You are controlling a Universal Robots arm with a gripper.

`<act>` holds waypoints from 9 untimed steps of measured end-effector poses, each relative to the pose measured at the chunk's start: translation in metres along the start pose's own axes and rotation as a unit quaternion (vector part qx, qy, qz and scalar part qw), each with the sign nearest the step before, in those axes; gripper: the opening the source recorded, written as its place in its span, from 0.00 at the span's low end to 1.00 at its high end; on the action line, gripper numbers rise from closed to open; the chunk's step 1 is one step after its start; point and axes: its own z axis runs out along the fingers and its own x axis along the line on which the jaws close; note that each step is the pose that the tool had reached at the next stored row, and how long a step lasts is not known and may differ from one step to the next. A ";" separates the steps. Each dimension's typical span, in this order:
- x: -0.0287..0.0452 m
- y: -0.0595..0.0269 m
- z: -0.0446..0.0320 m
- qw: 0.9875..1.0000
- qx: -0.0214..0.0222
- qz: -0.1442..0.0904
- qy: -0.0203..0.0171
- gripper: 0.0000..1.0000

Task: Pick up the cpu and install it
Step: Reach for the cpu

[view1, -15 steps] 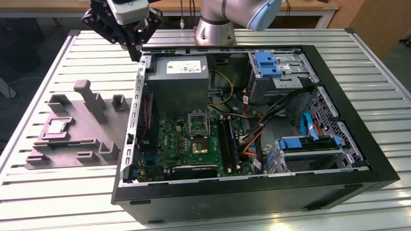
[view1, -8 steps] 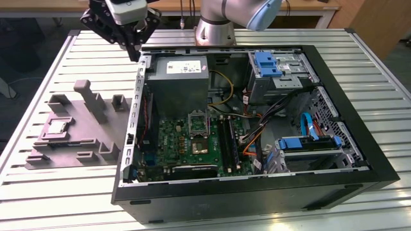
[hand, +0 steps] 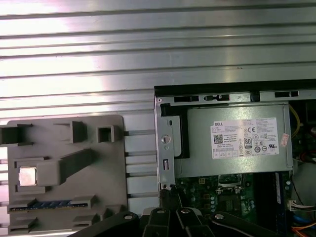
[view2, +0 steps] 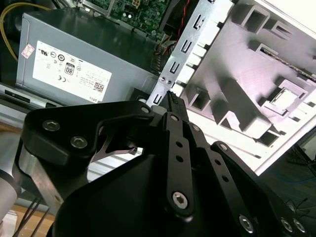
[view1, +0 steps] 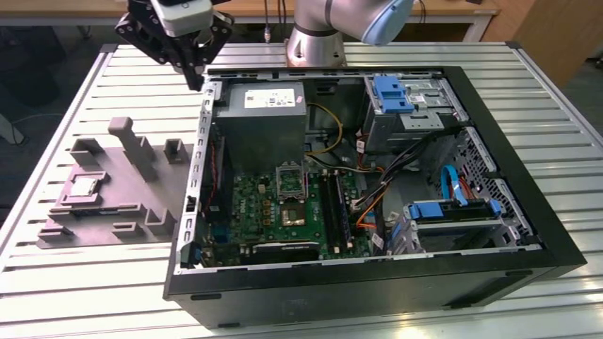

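The black linkage-fingered gripper hung above a corner of the open black computer case. Its fingertips were drawn together to a narrow point with nothing between them. Right under the hand ran the case's metal side wall, and just beside that sat the grey metal power supply box with its white label.

The cpu, a small flat square chip with a pale silvery top, lay well apart from the hand and lower down. It sat out past the case wall, in a recess of the grey plastic fixture plate on the slatted aluminium table.

By my reading, the pick-up step was barely begun, since the hand was neither over the chip nor set for it. A grasp would call for the fingers spread wider than the chip. It would also call for a descent square to the chip's edges, clear of the raised blocks beside it.
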 end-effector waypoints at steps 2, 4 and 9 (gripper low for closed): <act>0.0007 -0.0001 0.0000 1.000 0.000 0.000 0.000 0.11; 0.0015 -0.0001 0.0000 1.000 0.000 0.000 0.000 0.11; 0.0034 -0.0002 0.0000 1.000 0.000 0.000 0.000 0.11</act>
